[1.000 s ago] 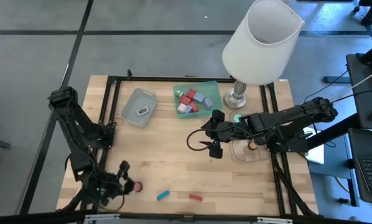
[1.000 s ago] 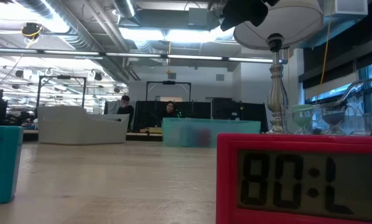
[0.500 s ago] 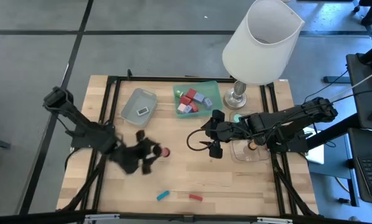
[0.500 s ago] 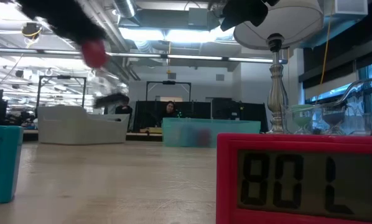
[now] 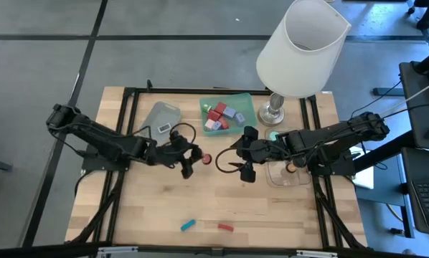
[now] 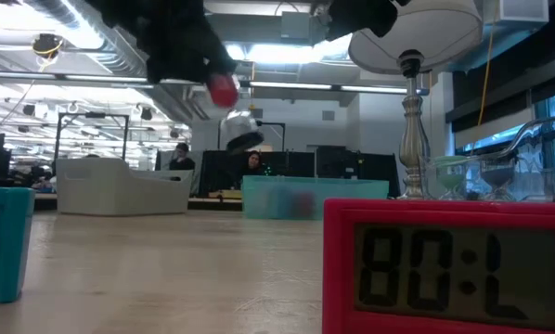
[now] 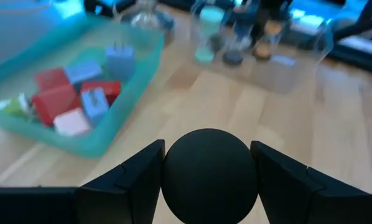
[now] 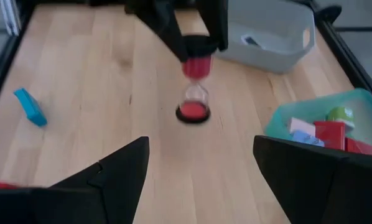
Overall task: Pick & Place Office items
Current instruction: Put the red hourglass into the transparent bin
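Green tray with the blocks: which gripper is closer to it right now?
Left, narrowly. The left gripper, shut on the red hourglass, hangs just off the green tray's near-left corner. The right gripper hangs open slightly farther out, off its near-right corner.

High view straight down on table; low view level across it; wrist views share green tray.

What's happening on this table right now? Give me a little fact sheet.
Left gripper: shut on hourglass, held above mid-table
Right gripper: open, empty, beside clear tray
Green tray: holds red and lavender blocks
Loose on table: teal bar, red bar
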Tool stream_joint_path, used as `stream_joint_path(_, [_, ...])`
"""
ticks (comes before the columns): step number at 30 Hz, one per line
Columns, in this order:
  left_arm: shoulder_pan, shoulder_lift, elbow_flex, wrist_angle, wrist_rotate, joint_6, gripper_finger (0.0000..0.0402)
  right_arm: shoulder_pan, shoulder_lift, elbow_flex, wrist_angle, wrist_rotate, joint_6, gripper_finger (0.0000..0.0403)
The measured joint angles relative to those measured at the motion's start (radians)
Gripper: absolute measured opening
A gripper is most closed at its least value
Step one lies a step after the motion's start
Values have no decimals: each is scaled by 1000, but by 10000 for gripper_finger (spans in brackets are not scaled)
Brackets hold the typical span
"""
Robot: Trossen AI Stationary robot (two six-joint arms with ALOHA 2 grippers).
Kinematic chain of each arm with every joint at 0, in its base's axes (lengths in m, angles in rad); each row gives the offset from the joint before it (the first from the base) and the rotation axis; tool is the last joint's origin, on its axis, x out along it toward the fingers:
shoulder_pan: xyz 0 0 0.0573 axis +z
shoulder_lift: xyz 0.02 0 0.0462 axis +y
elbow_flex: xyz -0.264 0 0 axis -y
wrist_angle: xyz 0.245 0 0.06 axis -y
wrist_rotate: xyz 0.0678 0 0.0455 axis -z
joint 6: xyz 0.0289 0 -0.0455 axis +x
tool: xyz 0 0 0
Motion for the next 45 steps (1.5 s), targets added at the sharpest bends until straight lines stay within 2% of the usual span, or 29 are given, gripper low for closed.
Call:
stream_joint_path(5, [-37, -3, 0, 108, -60, 69, 216, 0, 0, 0, 84, 0, 0, 291])
stream_joint_path(8, [-81, -3, 0, 147, -148, 114, 216, 0, 0, 0, 138, 0, 4, 291])
stream_joint_path(15, [-169, -3, 0, 155, -364, 185, 216, 0, 0, 0, 184, 1, 134, 291])
stream_joint_path(23, [-214, -4, 0, 223, -470, 190, 216, -1, 0, 0, 309, 94, 146, 291])
stream_joint_path(27, [-241, -46, 0, 304, -509, 214, 216, 0, 0, 0, 361, 60, 27, 291])
stream_joint_path(32, [-284, -139, 0, 419, -541, 352, 217, 24, 0, 0, 392, 63, -373, 291])
stream_joint_path(36, [-318, -187, 0, 503, -531, 463, 216, 40, 0, 0, 401, 92, -575, 291])
stream_joint_path(40, [-339, -202, 0, 596, -475, 544, 217, 42, 0, 0, 460, 98, -658, 291])
stream_joint_path(45, [-350, -203, 0, 746, -367, 678, 217, 40, 0, 0, 564, 98, -672, 299])
